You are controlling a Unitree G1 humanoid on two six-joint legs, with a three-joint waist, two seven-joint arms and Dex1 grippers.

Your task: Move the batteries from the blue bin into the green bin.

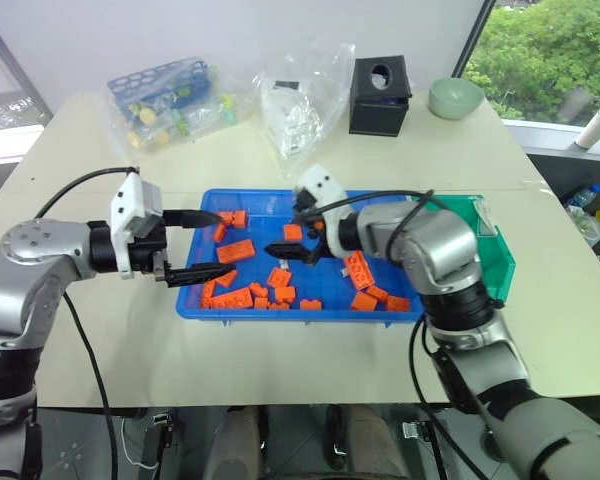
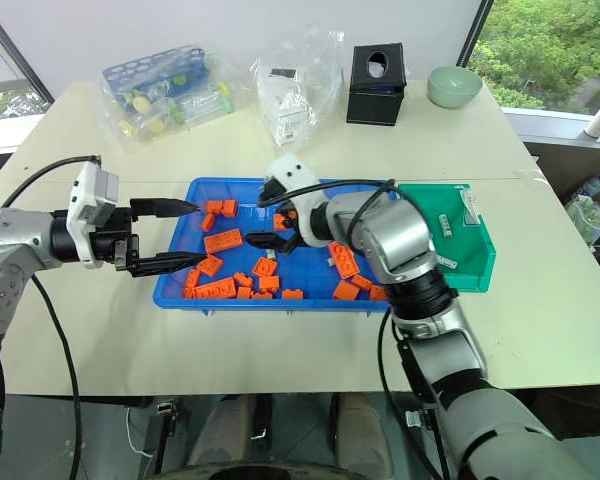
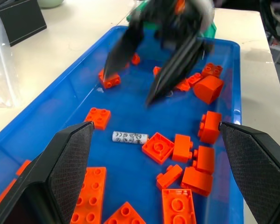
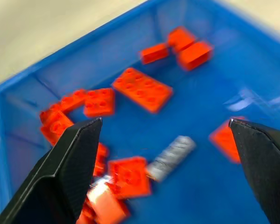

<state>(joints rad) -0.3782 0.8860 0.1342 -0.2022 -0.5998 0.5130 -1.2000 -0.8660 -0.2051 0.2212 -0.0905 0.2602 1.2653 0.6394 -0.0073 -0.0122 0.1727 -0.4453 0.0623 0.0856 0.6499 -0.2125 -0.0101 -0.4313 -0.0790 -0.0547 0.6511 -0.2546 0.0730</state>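
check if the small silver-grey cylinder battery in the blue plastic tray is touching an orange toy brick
Touching. In the left wrist view, one end of the silver-grey battery meets the corner of a square orange brick on the blue tray floor, with no blue showing between them.

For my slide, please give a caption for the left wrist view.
Open left gripper over the blue bin, facing one battery among orange bricks.

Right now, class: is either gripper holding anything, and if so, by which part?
Nothing is held. The left gripper and right gripper both hang open over the blue bin, and a battery lies loose on its floor.
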